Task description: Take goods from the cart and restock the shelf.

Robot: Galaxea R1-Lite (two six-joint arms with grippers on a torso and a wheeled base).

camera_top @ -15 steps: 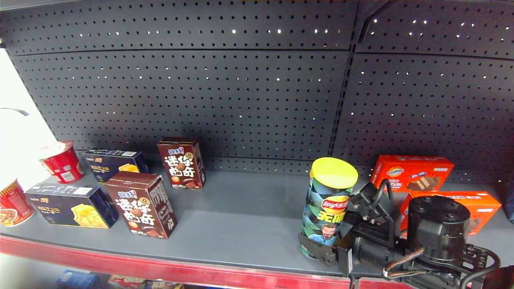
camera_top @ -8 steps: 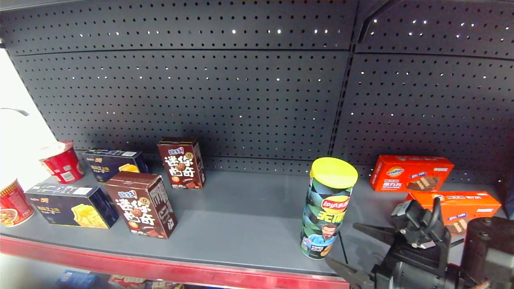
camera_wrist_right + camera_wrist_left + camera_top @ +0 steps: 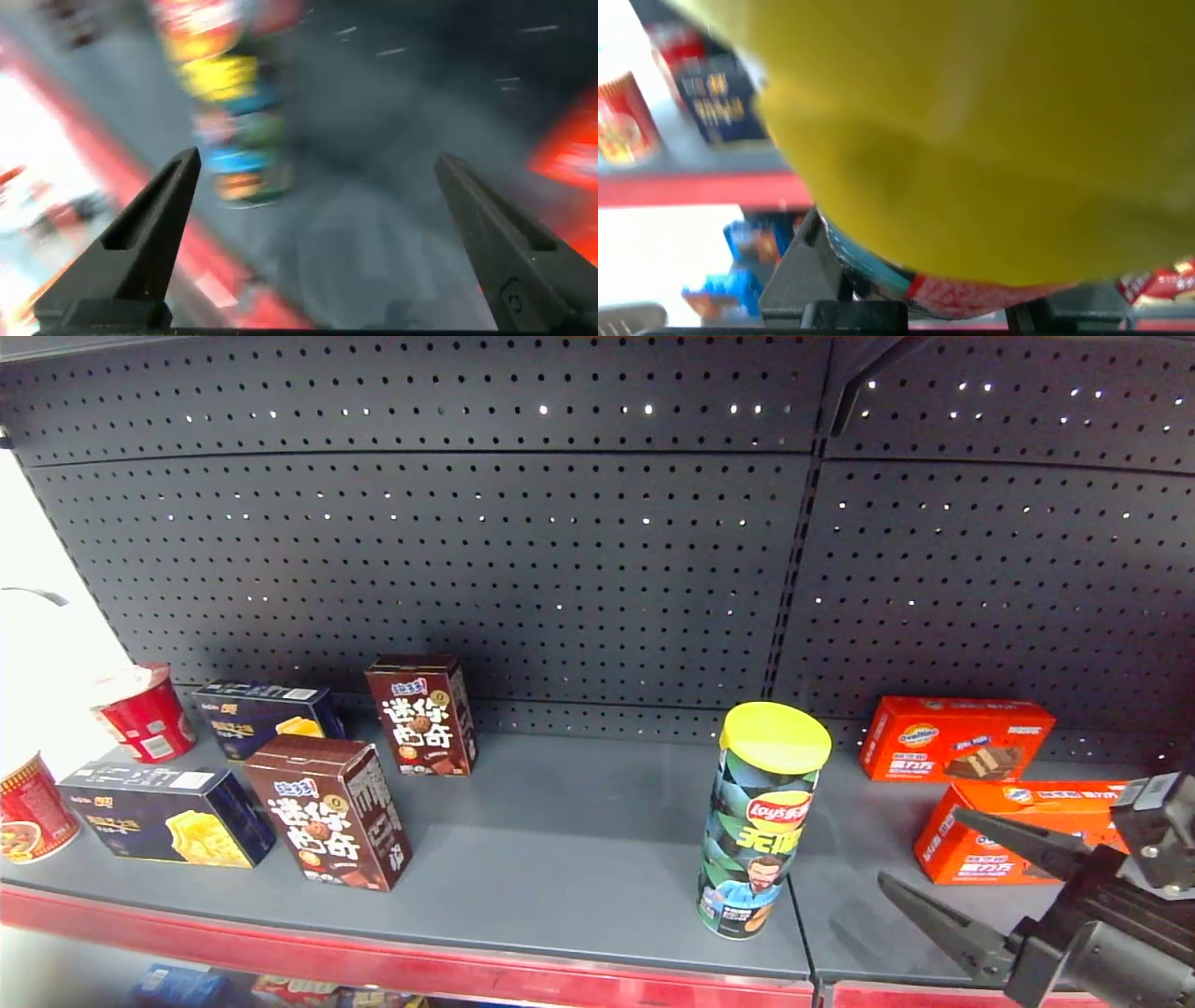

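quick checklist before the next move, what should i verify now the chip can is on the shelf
1. The chip can stands upright on the shelf: ok.
2. Its base is fully on the shelf, though near the front edge: ok.
3. The right hand is open and apart from the chip can: ok.
4. The right hand is clear of the orange boxes; one finger crosses the nearer box in the head view: cannot tell.
5. The yellow-lidded can close before the left wrist camera is securely held: ok.
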